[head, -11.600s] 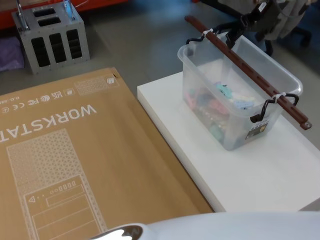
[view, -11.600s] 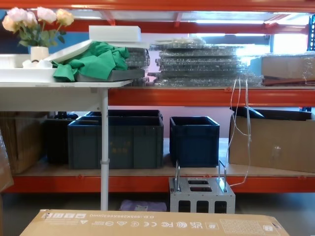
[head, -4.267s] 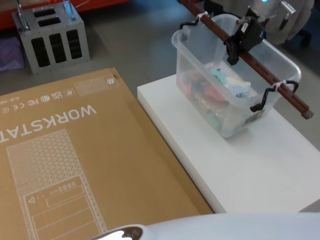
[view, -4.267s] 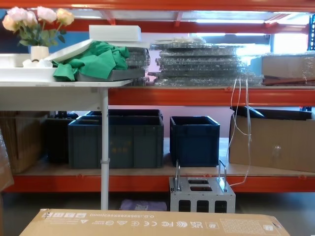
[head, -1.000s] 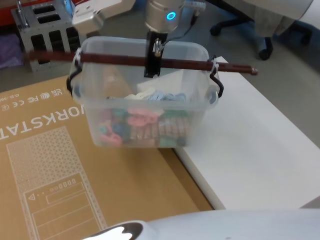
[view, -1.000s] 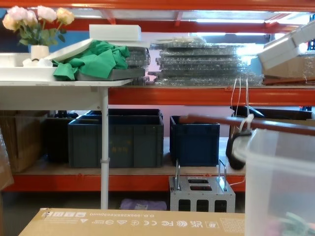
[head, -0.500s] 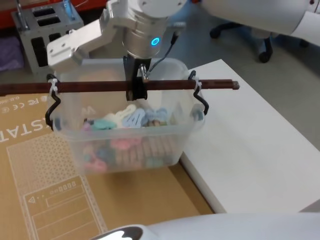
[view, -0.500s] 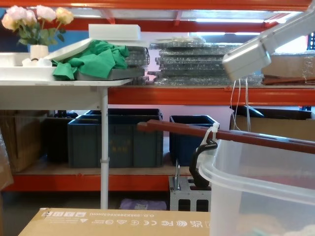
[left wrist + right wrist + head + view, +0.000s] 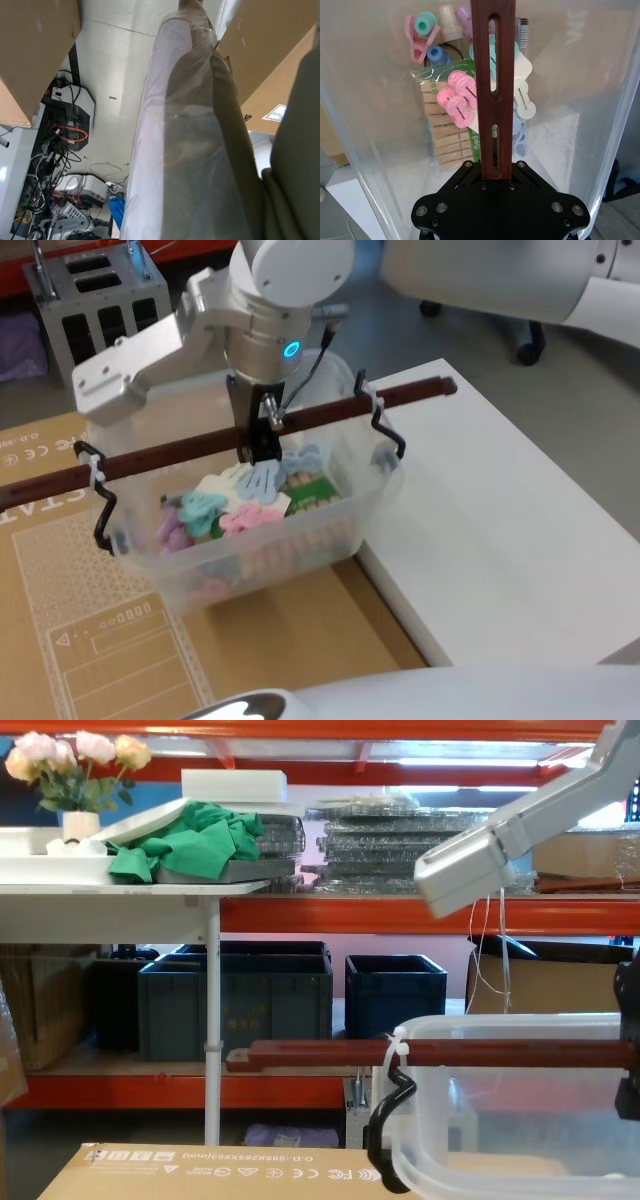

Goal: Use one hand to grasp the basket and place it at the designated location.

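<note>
The basket (image 9: pixel 330 525) is a translucent whitish tub holding coloured and wooden clothespins. It hangs tilted over the right part of a flat brown cardboard box (image 9: pixel 90 640), beside a white platform (image 9: pixel 500 530). My right gripper (image 9: pixel 262 440) is shut on the middle of its dark red-brown bar handle (image 9: pixel 170 457). In the right wrist view the handle (image 9: pixel 492 60) runs straight out of the gripper (image 9: pixel 496 175) over the clothespins. The chest view shows the basket (image 9: pixel 520 1120) low on the right, with its handle (image 9: pixel 310 1053) level. Whether the tub's bottom touches the cardboard I cannot tell.
A small grey metal box (image 9: pixel 95 300) with wire handles stands on the floor at the back left. Dark blue crates (image 9: pixel 235 1005) sit on the low shelf ahead. The left wrist view looks past a plastic-wrapped column (image 9: pixel 190 150) to the floor and cables.
The basket has come lower and slightly nearer over the cardboard. It has turned, so the handle's left end now points toward me and its right end away.
</note>
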`<state>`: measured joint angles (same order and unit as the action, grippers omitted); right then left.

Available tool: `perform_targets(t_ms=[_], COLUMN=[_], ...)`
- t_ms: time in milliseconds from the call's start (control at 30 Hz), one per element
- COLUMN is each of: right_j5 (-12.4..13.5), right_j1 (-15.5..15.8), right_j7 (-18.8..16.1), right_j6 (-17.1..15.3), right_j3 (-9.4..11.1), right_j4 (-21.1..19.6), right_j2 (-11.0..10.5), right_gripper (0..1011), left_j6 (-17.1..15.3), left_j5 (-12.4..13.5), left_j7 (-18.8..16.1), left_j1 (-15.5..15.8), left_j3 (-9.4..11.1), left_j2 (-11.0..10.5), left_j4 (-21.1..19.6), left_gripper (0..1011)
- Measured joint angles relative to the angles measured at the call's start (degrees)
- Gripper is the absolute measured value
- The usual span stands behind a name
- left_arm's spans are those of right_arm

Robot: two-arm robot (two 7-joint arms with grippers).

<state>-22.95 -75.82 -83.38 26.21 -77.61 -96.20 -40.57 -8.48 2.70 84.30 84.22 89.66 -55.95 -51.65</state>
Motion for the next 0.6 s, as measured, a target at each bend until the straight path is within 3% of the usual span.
perform_targets(t_ms=[600], right_j5=[-1.5], right_j1=[-0.3], right_j7=[2.1], right_j6=[2.2], right_j3=[-3.7], right_j4=[-0.2], right_j2=[2.9], right_gripper=[0], left_j6=[0.0], left_j5=[0.0], left_j7=[0.0], left_j1=[0.0], left_j3=[0.0], left_j2=[0.0], left_j4=[0.0], left_gripper=[0])
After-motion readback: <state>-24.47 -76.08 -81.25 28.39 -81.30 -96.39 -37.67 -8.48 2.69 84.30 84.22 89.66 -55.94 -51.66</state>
